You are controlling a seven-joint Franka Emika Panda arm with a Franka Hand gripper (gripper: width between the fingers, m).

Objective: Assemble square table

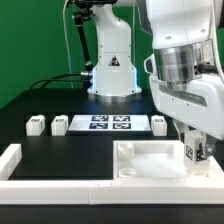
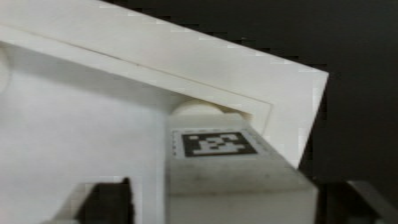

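The square table is lying by the bench's near edge; stiff, light plastic, probably inviting a rim hold; the end effector is seemingly standing open astride a leg.

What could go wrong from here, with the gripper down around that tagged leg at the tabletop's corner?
1. The gripper has its fingers seemingly only just clear of the leg at the corner of the tabletop. A skewed lift could catch the leg and tip it.
2. Whether the leg is fully seated cannot be told. If it is loose, it may lean or drop out once left alone.
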